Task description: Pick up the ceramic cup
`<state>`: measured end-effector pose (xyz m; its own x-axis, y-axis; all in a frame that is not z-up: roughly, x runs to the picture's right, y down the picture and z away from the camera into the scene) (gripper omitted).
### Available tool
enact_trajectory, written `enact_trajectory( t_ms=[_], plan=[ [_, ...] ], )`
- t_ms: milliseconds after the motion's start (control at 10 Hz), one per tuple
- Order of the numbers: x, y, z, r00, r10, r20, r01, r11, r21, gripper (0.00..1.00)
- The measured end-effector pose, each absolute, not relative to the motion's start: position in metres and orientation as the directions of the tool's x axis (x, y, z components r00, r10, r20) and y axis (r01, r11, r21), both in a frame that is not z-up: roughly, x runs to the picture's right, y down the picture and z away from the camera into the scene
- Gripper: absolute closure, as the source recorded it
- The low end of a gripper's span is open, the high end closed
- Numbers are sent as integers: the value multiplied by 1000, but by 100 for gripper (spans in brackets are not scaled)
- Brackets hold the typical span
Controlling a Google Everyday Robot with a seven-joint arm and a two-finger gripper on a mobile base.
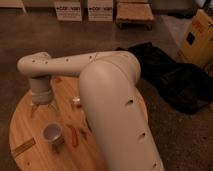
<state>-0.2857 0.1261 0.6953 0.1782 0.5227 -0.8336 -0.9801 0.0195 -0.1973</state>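
Observation:
The ceramic cup [52, 133] is a small pale grey-white cup standing upright on the round wooden table [25, 125], near the front. My gripper [42, 109] hangs from the white arm's wrist just behind and left of the cup, a little above the table, not touching the cup. A thin red-orange stick-like object [73, 135] lies just right of the cup. A tiny silvery metal object [76, 102] sits further back on the table.
A flat wooden piece [22, 148] lies near the table's front left edge. My big white arm [120, 110] covers the table's right part. A black bag [175, 80] lies on the floor at right, boxes [85, 10] and a yellow unit [197, 37] behind.

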Motion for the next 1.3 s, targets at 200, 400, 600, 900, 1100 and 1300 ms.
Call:
enact_trajectory(
  t_ms=[200,400,600,900,1100,1300],
  plan=[
    [-288,126,696,183,519,-835,-979,15,-205,97],
    [-288,126,695,183,519,-835,-978,13,-206,86],
    [-292,130,695,180,511,-841,-979,12,-202,52],
    [-293,132,693,178,511,-841,-979,5,-204,50],
    [-297,136,695,175,502,-847,-980,6,-199,21],
    [-297,135,693,174,501,-848,-980,1,-201,19]
  ],
)
